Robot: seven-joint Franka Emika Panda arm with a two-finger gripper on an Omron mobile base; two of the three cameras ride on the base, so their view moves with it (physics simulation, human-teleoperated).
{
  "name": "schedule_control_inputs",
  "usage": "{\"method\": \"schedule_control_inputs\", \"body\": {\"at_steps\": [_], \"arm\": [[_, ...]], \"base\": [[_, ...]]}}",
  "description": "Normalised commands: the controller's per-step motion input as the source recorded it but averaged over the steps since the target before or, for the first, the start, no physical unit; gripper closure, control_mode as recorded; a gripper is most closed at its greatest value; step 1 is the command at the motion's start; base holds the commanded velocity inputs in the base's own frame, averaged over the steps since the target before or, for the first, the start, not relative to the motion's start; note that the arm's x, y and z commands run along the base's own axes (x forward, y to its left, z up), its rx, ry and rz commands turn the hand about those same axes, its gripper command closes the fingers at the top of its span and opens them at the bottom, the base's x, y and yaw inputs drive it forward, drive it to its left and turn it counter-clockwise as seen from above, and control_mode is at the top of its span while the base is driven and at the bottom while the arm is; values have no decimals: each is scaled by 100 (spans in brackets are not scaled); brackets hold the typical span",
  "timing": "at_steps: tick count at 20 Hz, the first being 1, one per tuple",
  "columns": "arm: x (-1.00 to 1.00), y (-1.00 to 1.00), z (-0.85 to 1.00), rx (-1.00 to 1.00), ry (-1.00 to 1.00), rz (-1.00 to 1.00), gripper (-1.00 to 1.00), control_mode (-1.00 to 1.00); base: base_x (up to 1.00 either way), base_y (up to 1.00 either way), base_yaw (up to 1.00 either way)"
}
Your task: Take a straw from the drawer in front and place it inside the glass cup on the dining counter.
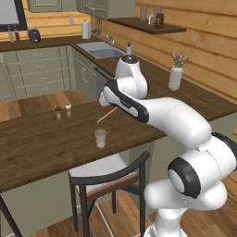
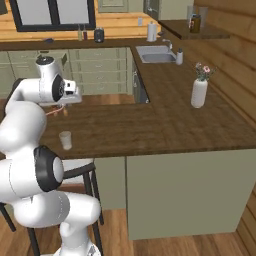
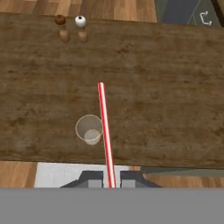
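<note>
Pincer (image 3: pixel 108 180) is clamping the straw (image 3: pixel 105 131) between its two finger tips, jaws pinched narrow on it. In the hand view the straw is running straight up from the jaws, passing just beside the right rim of the glass cup (image 3: pixel 89 129); its far end is lying over bare wood past the cup. Whether it is touching the rim, can't tell.

In the left base view the straw (image 1: pixel 107 115) is sticking out down-left from the wrist, hanging above the dining counter (image 1: pixel 46 148), with its tip above and a bit behind the cup (image 1: pixel 100 138). Cup is standing upright near the counter's near edge, nothing in it.

Around it: two small shakers (image 3: pixel 70 27), one brown-topped and one white-topped, are sitting side by side well apart from the cup toward the far edge. A chair (image 1: pixel 109 176) is tucked under the counter edge right below the cup. A white vase (image 2: pixel 199 92) with flowers is standing on the counter's other leg, well clear. Nothing is sitting between straw and cup mouth.
</note>
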Motion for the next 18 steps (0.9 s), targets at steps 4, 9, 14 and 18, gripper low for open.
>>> {"method": "schedule_control_inputs", "body": {"at_steps": [4, 9, 14, 18], "arm": [[36, 7, 0, -2, 1, 1, 100, -100], [4, 21, 0, -44, -32, 4, 100, -100], [0, 33, 0, -62, -41, 2, 100, -100], [11, 39, 0, -52, -31, 0, 100, -100]], "base": [[22, 6, 0], [0, 0, 0], [0, 0, 0], [0, 0, 0]]}}
